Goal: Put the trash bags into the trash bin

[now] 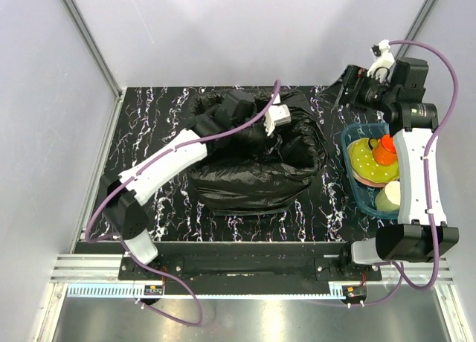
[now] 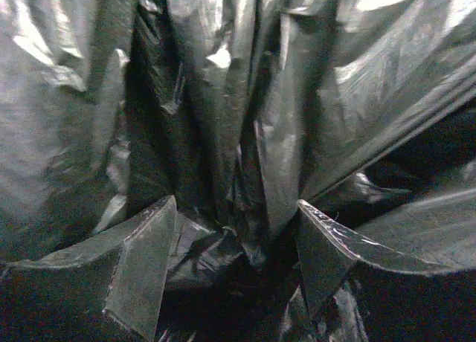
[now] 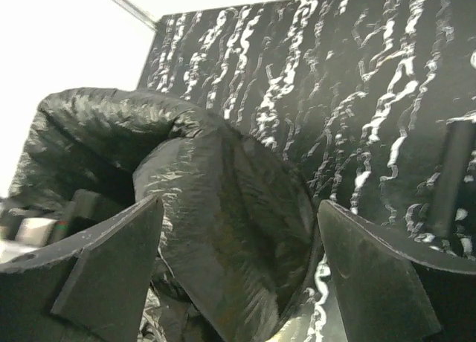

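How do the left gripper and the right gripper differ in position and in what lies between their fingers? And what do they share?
The left gripper is buried in the folds of the trash bag, while the right gripper hangs clear of it near the far right corner of the table. Film bunches between the left gripper's fingers; nothing lies between the right gripper's. Both stand open.

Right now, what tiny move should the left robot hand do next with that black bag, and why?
Probably close the left gripper on the pleat of trash bag bunched between its fingers. The fingers stand apart with wrinkled film rising right in the gap, so a squeeze should catch it. The right gripper hangs open off to the side, holding nothing.
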### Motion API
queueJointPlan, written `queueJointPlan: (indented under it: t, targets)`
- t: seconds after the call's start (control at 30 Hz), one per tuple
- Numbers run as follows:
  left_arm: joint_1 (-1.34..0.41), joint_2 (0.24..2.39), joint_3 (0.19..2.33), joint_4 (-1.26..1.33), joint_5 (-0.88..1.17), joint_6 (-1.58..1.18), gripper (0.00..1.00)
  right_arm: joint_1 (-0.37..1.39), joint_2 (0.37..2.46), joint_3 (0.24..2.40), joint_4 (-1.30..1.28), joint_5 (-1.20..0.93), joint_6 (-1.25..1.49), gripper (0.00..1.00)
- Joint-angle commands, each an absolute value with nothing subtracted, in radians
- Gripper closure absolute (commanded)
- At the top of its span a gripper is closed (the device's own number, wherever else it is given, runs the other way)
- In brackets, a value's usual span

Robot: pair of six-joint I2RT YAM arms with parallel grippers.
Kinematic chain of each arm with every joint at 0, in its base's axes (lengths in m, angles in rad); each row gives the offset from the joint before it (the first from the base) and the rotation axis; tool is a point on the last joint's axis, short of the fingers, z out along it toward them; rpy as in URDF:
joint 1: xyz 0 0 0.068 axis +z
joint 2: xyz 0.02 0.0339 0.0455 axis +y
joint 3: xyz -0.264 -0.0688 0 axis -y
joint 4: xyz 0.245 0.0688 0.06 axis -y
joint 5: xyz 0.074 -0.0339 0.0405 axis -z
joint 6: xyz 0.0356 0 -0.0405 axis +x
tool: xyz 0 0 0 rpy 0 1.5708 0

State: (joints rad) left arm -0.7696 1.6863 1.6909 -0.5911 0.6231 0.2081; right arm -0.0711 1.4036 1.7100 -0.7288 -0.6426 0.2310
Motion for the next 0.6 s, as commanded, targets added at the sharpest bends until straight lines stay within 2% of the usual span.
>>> queueJointPlan:
  t: [0.0, 0.3, 0.57]
  targets:
    - [-0.784, 1.736, 1.616, -0.465, 0.606, 0.193, 0.34, -0.072, 1.368, 1.642, -0.614, -0.799, 0.388, 0.06]
    - [-0.787, 1.851, 1.565, -0.477, 0.581, 0.252, 0.39, -0.072, 1.384, 1.545, -0.517, -0.890, 0.483, 0.10]
    - [-0.787, 1.942, 1.582, -0.600, 0.558, 0.302, 0.44, -0.072, 1.393, 1.513, -0.483, -0.931, 0.492, 0.13]
